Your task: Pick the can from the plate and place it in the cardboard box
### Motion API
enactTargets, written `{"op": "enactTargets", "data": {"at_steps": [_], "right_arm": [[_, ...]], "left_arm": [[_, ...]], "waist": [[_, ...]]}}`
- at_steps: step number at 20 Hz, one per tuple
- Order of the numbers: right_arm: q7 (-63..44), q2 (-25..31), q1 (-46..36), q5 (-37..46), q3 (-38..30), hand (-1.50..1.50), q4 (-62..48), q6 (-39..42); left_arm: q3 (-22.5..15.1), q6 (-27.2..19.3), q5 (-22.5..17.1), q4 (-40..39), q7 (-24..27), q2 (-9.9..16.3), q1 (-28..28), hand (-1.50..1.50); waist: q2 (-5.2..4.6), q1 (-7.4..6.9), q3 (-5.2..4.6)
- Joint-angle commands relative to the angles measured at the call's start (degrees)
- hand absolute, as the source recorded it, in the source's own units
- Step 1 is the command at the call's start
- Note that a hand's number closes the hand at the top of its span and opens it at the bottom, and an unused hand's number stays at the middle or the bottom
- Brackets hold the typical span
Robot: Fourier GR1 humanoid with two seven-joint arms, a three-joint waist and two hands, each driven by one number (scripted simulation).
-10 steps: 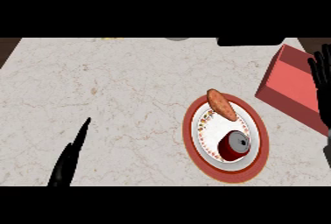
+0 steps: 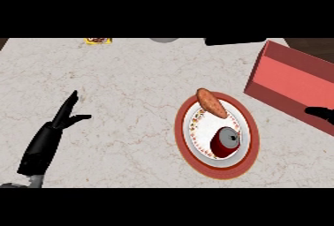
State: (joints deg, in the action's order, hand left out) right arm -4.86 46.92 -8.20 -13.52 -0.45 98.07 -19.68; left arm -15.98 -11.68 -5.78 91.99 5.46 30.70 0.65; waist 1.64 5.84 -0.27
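Note:
A dark red can [image 2: 225, 141] with a grey top stands on a white plate with a red rim [image 2: 187, 151] right of the counter's middle. An orange-brown oblong food item [image 2: 212, 103] lies on the plate's far edge. The reddish cardboard box [image 2: 294, 84] sits at the right, beyond the plate. My left hand [image 2: 53, 130] is at the lower left, fingers straight and holding nothing, far from the plate. Only a small black part of my right hand [image 2: 320, 113] shows at the right edge, over the box's near side.
A yellow packet [image 2: 98, 40], a grey object [image 2: 163, 39] and a black object [image 2: 235, 41] lie along the counter's far edge. Bare marble counter [image 2: 130, 88] stretches between my left hand and the plate.
My left hand has risen further into view and shifted slightly left. My right hand has moved so that only a small part shows at the right edge. More of the box is visible.

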Motion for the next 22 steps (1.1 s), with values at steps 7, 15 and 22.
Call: {"op": "enactTargets", "data": {"at_steps": [7,15,22], "right_arm": [[-9.22,12.8,18.81,16.18,1.24,-1.5,25.11,-0.64],[-31.05,25.4,20.33,21.33,6.14,-1.5,37.64,11.88],[-51.44,30.06,11.1,17.22,14.56,-1.5,45.79,20.61]], "left_arm": [[0.6,5.89,-2.05,-0.89,-0.67,-0.56,8.5,0.0],[2.02,9.03,-2.07,-4.55,1.12,0.04,11.68,0.0],[1.54,10.59,-1.86,-5.74,-0.14,-1.99,16.42,0.0]], "waist": [[-1.09,-2.28,0.13],[-1.69,-4.48,-0.14],[-2.33,-7.86,-0.08]]}}
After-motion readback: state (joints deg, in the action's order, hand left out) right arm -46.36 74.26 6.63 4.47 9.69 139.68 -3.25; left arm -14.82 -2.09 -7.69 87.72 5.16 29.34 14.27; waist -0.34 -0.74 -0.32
